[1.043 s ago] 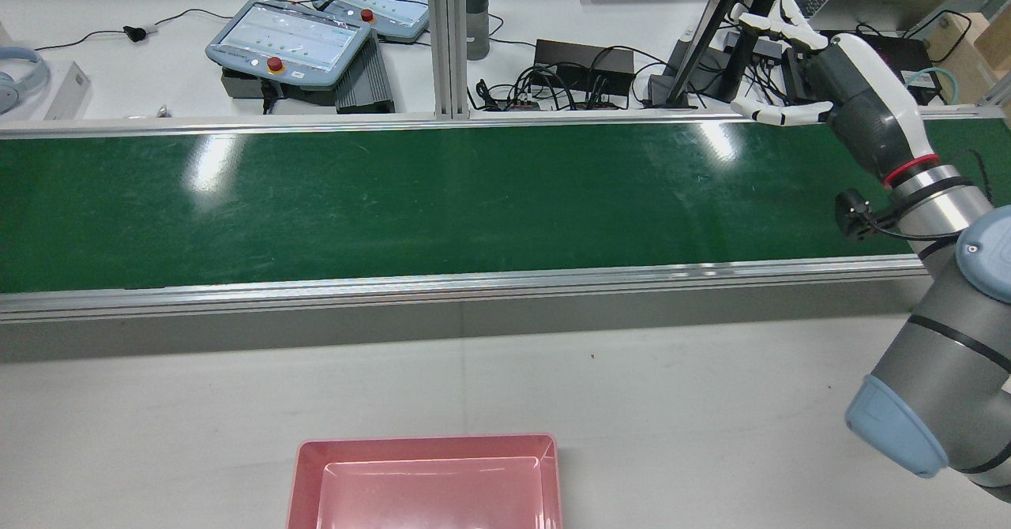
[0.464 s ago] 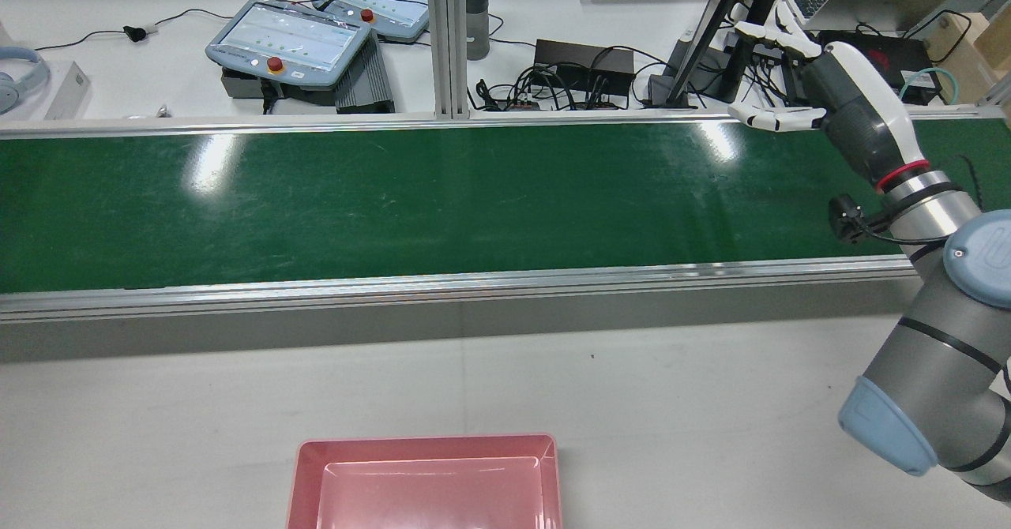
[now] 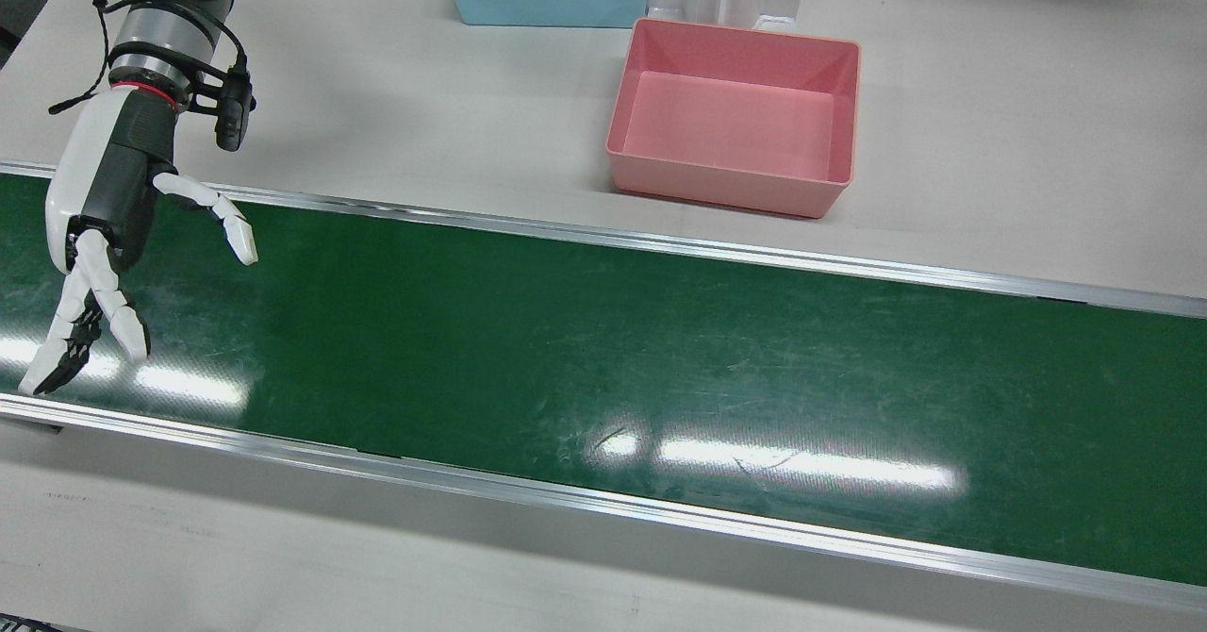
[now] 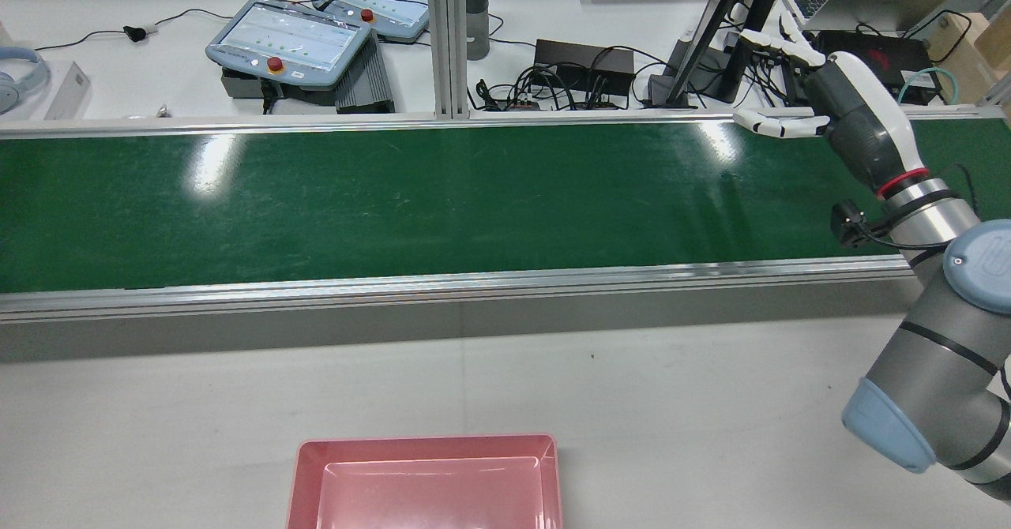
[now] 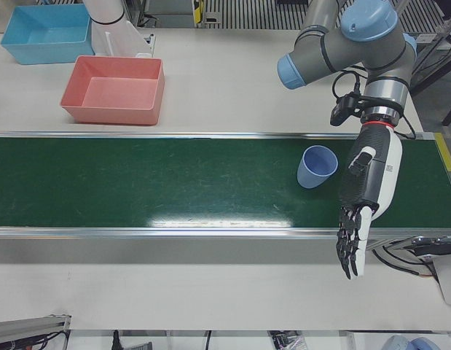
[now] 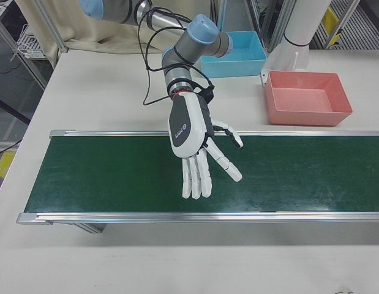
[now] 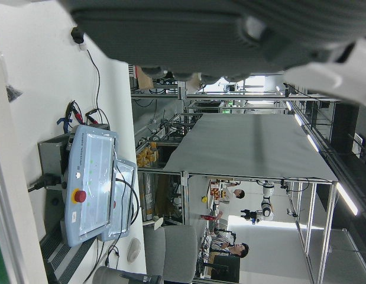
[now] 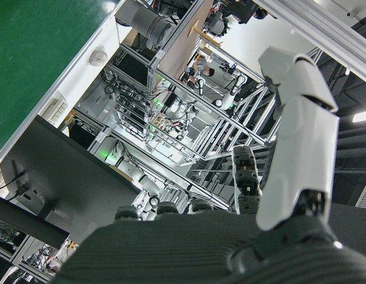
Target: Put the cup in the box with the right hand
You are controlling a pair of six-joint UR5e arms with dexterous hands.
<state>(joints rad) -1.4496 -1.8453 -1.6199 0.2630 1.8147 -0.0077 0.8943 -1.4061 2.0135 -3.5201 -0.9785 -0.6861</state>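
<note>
While the right hand [image 6: 198, 144] is held spread and empty above the belt [image 6: 116, 174], the cup [image 5: 316, 167] is seen standing on the belt beside the left hand [image 5: 365, 197]. The left hand's fingers are extended, gripping nothing; the box [image 5: 116, 90] is positioned off the belt.

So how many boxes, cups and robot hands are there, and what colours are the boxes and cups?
pink box: 1
blue box: 1
blue cup: 1
robot hands: 2, the left hand and the right hand
Total: 5
</note>
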